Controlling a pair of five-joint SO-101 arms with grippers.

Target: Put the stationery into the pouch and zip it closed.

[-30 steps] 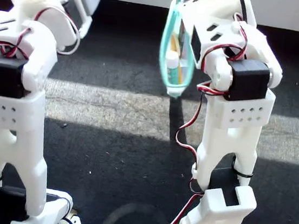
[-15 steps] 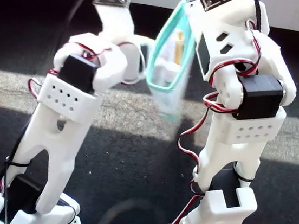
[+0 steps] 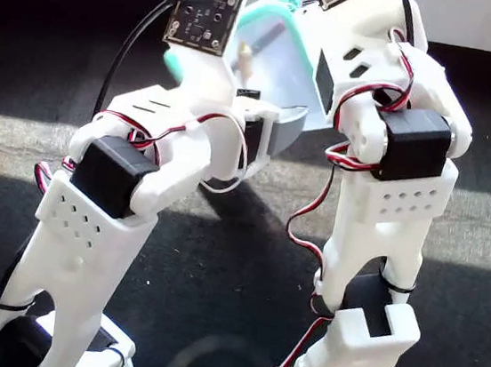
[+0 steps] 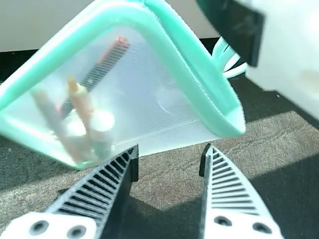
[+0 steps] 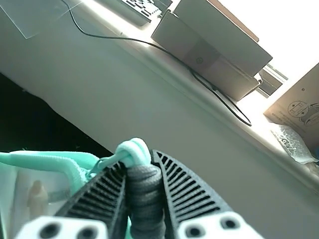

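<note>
Clear fine-ribbed pouch [image 4: 149,99] with mint-green edging, white arms [image 3: 383,227] with black motors [image 3: 407,141], dark charcoal table [image 3: 218,261].

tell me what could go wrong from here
1. The translucent mint-edged pouch hangs by the grey braided cord pinched in the right gripper; the cord could slip and drop it.
2. The left gripper is open near the pouch's edge, gripping nothing; closing there may miss and set it swinging.

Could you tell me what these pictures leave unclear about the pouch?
- High view: both arms cover most of the pouch; whether its zip is shut is hidden.
- Left wrist view: the stationery blurs behind the mesh; its count is unclear.
- Right wrist view: the picture's edge cuts off the pouch beside the right gripper on its pull cord.
</note>
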